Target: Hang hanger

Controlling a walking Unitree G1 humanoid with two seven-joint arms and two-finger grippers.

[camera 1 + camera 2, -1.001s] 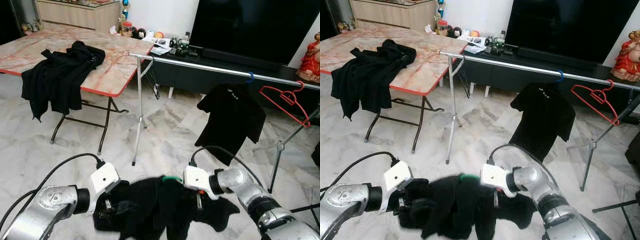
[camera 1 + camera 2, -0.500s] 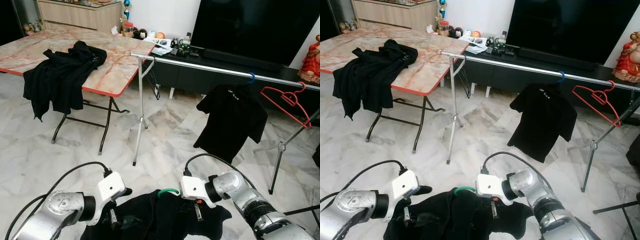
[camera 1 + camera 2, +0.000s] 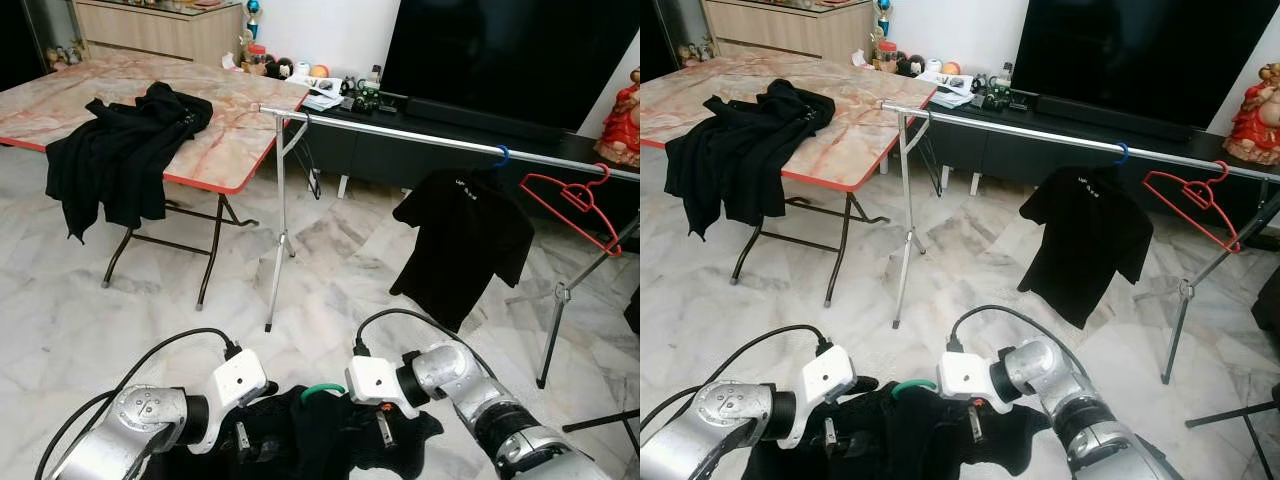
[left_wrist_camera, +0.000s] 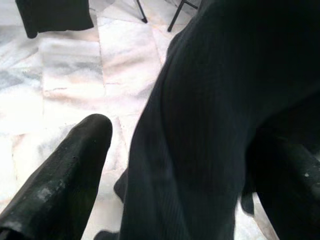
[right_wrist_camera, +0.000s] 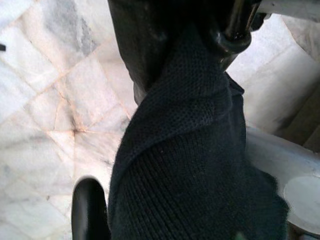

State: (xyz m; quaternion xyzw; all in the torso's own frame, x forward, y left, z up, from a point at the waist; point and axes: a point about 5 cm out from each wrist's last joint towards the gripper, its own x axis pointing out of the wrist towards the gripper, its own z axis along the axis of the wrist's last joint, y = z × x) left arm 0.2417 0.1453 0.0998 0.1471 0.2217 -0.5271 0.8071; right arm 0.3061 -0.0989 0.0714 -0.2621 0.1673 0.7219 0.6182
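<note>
While black garment (image 3: 320, 445) on green hanger (image 3: 322, 391) hangs low between both arms, hanging not done. Left pincer (image 3: 243, 445) is open around loose fabric; right pincer (image 3: 383, 430) pinches fabric. Left to do: lift, hook onto silver rail (image 3: 420, 135) beside hung black T-shirt (image 3: 464, 240).

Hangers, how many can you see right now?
4: dark hanger at the rail's left end; blue hanger carrying a black shirt on the rail; bare red hanger further right; green hanger inside the held garment.
</note>
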